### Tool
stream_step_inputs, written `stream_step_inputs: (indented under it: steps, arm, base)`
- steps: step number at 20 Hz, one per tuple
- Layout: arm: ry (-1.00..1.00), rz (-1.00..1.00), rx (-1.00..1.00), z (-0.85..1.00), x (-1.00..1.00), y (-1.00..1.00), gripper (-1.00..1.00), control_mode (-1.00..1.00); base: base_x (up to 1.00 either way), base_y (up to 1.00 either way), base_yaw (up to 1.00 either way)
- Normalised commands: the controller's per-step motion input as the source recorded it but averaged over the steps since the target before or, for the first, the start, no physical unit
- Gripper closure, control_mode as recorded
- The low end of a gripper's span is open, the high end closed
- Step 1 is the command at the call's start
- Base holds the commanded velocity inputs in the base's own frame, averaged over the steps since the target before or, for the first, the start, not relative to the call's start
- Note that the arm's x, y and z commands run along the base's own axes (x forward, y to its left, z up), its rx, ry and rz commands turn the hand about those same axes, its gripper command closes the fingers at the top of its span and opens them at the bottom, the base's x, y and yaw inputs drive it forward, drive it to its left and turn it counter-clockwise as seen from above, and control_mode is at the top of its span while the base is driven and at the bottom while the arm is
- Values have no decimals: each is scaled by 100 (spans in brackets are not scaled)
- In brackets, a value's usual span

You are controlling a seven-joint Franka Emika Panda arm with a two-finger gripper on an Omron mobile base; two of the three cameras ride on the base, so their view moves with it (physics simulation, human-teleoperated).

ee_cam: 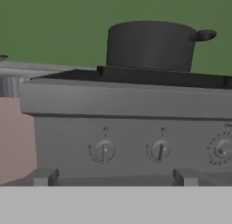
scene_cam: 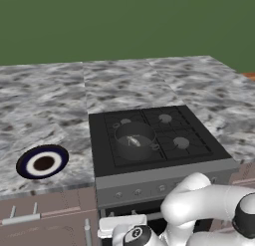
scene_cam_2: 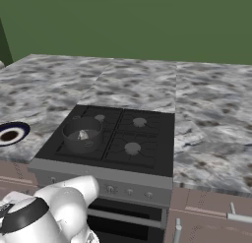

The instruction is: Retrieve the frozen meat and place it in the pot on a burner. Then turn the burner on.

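Gripper (ee_cam: 114, 178) sat low in front of the stove, facing the control panel (ee_cam: 68, 137) square-on. Jaws were spread wide, fingertips (ee_cam: 41, 177) well apart, nothing between them.

Straight ahead on the panel: left knob (ee_cam: 104, 151) and middle knob (ee_cam: 159, 151), both pointers upright, so we read both as off. A third knob (ee_cam: 221, 149) was cut by the frame edge. The marks above the knobs were too small to read, so we couldn't tell which knob feeds which burner.

Above the panel, the pot (ee_cam: 152, 46) stood on the front-left burner (scene_cam: 121, 158) of the cooktop (scene_cam: 102, 160). The frozen meat (scene_cam: 133, 140) lay inside it, a pale lump on the pot floor. We took the placing step as done, with only the ignition left.

Handling notes on the knob, as judgement:
- Small, rigid, round, with a raised pointer ridge. No give, and not fragile.
- A smooth round rim would likely slip under torque, so we'd pinch across the ridge with the jaws either side of it.
- The wide jaw spread cleared one knob easily. The risk was closing off-centre and skidding off.
- Our guess was the left knob for the front-left burner, unconfirmed.

The meat looked hard and probably slick, but needed no more handling. The pot looked heavy and stable enough to ignore.

Further out, the plate (scene_cam: 42, 162) sat on the counter (scene_cam: 50, 105) left of the stove, well apart and irrelevant.
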Motion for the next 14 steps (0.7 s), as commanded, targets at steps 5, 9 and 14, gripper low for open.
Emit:
stream_step_inputs:
  steps: [5,9,14]
  arm:
    - [-3,0,3,-2,0,0,-100,-100]
    - [-9,0,5,-11,0,0,-100,-100]
    - [-4,0,8,-30,0,0,-100,-100]
  base:
    - [0,0,0]
    - [0,0,0]
    - [0,0,0]
